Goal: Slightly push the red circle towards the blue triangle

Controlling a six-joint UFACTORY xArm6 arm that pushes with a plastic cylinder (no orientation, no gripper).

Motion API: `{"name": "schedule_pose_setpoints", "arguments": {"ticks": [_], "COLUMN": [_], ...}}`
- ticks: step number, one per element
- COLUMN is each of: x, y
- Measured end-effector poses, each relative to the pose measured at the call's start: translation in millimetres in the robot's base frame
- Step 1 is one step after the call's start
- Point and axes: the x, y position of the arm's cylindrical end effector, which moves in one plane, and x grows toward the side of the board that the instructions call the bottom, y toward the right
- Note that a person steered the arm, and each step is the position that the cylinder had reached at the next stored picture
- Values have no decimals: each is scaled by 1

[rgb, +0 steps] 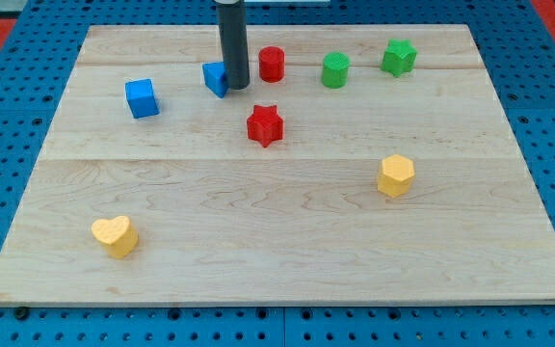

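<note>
My tip [236, 88] has no jaws to open or close; it rests bare on the board [277, 251], touching the blue triangle [216, 78] on its 3 o'clock side. The red circle [272, 64] stands near my tip at 2 o'clock, apart from it. The red star [266, 125] lies at 5 o'clock.

Robot body: one straight rod [233, 43], round cylinder, dark grey to black w/ a faint lighter sheen down its left side. Smooth, no cables, screws or markings visible. Top cut off by the view's top edge. My tip [236, 89] ends flat, same dark colour.
</note>
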Motion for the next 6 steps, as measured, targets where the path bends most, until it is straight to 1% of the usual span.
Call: {"name": "schedule_pose_setpoints", "arguments": {"ticks": [1,3,4,6], "x": [7,7,1,-32], "y": [-11,40,62,84]}}
